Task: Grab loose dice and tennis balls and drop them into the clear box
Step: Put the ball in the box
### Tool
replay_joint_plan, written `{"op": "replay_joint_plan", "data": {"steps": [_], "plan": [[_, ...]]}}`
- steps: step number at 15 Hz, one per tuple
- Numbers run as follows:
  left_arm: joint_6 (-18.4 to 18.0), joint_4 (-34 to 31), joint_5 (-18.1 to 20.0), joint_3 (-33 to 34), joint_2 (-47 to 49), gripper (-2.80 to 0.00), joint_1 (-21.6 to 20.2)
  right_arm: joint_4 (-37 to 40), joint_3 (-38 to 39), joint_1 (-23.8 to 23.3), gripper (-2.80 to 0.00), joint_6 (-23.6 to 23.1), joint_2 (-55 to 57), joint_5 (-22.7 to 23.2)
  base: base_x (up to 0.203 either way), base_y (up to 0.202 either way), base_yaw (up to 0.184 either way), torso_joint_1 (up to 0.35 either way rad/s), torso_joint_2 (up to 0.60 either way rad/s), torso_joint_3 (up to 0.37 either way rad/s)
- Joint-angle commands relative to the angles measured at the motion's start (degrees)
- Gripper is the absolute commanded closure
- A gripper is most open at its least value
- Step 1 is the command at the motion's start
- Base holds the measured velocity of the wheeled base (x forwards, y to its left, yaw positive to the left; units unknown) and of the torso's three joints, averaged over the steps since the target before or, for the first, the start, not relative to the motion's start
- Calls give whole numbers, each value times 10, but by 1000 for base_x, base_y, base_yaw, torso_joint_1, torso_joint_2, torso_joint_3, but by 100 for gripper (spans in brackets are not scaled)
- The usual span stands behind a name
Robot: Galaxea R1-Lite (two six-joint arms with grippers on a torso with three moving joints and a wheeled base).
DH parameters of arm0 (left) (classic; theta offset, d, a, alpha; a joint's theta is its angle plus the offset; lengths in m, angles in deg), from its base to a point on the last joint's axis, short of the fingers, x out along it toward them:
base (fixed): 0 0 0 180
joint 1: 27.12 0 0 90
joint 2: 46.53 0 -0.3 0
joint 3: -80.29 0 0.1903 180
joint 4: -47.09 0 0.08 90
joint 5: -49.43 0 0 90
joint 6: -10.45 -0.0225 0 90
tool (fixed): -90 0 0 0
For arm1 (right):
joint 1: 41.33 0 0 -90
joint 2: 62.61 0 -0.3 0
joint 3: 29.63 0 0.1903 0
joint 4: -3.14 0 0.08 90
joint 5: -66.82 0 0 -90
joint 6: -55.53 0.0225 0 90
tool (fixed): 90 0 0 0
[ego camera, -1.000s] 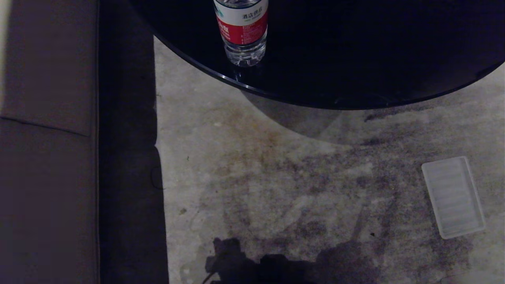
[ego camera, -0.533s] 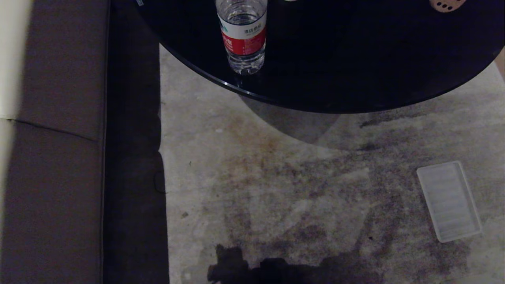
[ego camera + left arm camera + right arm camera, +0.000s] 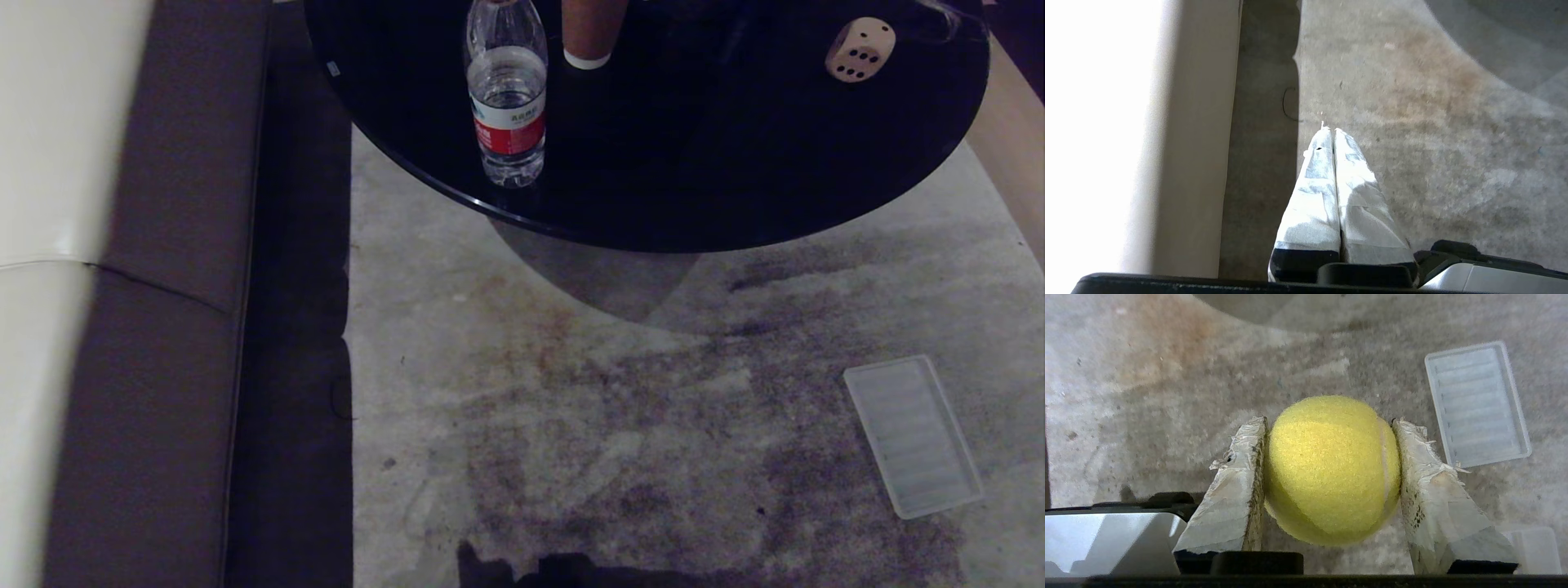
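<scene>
A yellow-green tennis ball (image 3: 1331, 469) hangs above the carpet, and my right gripper (image 3: 1331, 421) is shut on it, one taped finger on each side. My left gripper (image 3: 1333, 131) is shut on nothing, over the carpet beside the sofa base. Neither gripper shows in the head view. A beige die (image 3: 859, 51) with dark pips sits on the far right of the round black table (image 3: 735, 180). A pale translucent corner (image 3: 1533, 549) shows beside the right fingers; I cannot tell whether it is the clear box.
A ribbed whitish lid (image 3: 913, 435) lies flat on the carpet at the right, also in the right wrist view (image 3: 1478, 404). On the table stand a water bottle (image 3: 506, 98) and a brown cup (image 3: 589, 33). A sofa (image 3: 163, 327) fills the left side.
The head camera has tilted up, so the whole scene has slid down the picture. More of the table shows now, and the die and the brown cup have come into view.
</scene>
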Motion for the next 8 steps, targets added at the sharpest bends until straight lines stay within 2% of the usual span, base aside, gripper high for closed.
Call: {"op": "replay_joint_plan", "data": {"steps": [1,8], "plan": [[-2,0,0,1,1,0,0,0,0,0,0,0,2,0,0,0,0,2,-1,203],[0,1,0,1,1,0,0,0,0,0,0,0,2,0,0,0,0,4,3,205]]}}
